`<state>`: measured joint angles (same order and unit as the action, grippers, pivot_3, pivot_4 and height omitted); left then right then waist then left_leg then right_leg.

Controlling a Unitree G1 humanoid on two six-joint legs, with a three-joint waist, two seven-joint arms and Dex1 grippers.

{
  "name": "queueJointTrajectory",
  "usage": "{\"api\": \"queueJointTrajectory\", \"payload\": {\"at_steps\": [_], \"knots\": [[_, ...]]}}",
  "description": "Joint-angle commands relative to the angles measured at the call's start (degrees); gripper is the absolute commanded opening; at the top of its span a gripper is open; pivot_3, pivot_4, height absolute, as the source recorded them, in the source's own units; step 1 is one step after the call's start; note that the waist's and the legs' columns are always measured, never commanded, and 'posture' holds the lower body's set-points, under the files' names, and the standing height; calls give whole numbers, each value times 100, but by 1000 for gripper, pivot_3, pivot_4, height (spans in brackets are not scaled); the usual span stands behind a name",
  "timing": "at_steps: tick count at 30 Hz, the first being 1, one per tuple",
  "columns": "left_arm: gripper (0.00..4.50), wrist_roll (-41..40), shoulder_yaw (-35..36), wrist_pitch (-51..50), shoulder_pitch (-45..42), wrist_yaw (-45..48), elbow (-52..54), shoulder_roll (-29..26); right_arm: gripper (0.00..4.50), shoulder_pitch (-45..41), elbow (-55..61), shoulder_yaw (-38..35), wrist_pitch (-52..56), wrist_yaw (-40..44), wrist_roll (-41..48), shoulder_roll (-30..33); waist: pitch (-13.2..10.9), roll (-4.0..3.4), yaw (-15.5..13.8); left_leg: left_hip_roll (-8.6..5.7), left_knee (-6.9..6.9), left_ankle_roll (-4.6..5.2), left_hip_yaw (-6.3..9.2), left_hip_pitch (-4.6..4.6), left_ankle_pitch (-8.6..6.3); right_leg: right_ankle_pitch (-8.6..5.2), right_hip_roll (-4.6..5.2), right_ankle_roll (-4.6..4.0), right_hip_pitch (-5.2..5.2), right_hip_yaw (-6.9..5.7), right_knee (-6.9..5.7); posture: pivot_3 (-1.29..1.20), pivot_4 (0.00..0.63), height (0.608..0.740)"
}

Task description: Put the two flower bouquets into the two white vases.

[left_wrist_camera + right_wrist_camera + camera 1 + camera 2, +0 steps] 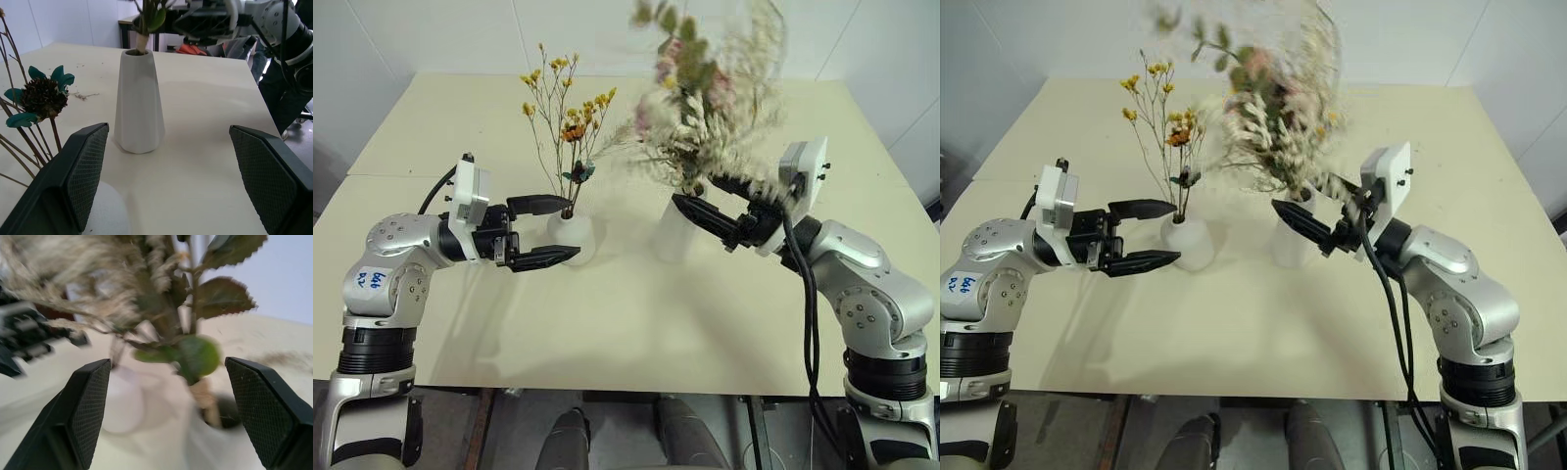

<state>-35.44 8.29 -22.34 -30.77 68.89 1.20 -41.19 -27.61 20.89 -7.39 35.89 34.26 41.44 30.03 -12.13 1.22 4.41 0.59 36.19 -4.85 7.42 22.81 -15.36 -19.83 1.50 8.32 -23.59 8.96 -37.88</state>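
thin bouquet point(1163, 127) in squat vase point(1187, 242) | bushy bouquet point(1273, 108) in tall vase point(1293, 235)

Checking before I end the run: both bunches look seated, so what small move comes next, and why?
Probably draw the right gripper back from the bushy bouquet. Its stems already sit in the tall vase, the thin bouquet stands in the squat vase, and both grippers, including the left gripper, are open.

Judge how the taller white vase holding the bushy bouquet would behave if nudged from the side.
The taller vase looks tip-prone: it narrows upward and the bushy bouquet spreads wide above it. Its matte white body suggests ceramic, so probably fragile if toppled. On the smooth table it might slide before tipping.
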Motion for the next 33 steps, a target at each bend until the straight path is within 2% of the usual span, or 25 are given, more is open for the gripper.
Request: {"api": "queueJointTrajectory", "payload": {"at_steps": [1,12,18,24,28,33], "knots": [[4211,12,72,97,-46,-4,54,-17,3936,120,-59,-303,-246,80,-80,104,0,0,-1,0,0,0,0,0,0,0,0,0,0,0,0,0,150,740],[4211,-21,327,66,280,19,162,-335,3936,831,-136,-1203,-316,465,-62,908,0,0,0,2,-1,0,-1,-1,0,0,-3,0,1,0,0,0,150,740],[4211,-98,641,11,642,99,321,-729,3936,1341,159,-1530,-374,1207,-36,1720,0,0,-4,1,-1,0,-2,-1,0,0,-2,0,3,1,3,0,150,740],[4211,-110,922,25,752,332,125,-1145,3936,1684,556,-1507,-546,2190,-70,2521,0,0,-19,2,-1,1,-4,-17,0,0,-5,0,22,1,6,0,150,740],[4211,-10,843,171,836,445,-23,-1108,3936,1644,502,-1417,-626,2276,-160,2591,-1,2,-30,1,-1,0,-9,-30,0,0,-3,0,33,4,8,0,150,740],[4211,-161,857,-21,1082,211,406,-928,3936,1510,348,-1224,-712,2231,-244,2446,-1,2,-52,3,-4,0,-10,-40,0,0,-3,0,44,5,13,0,150,740]]}}
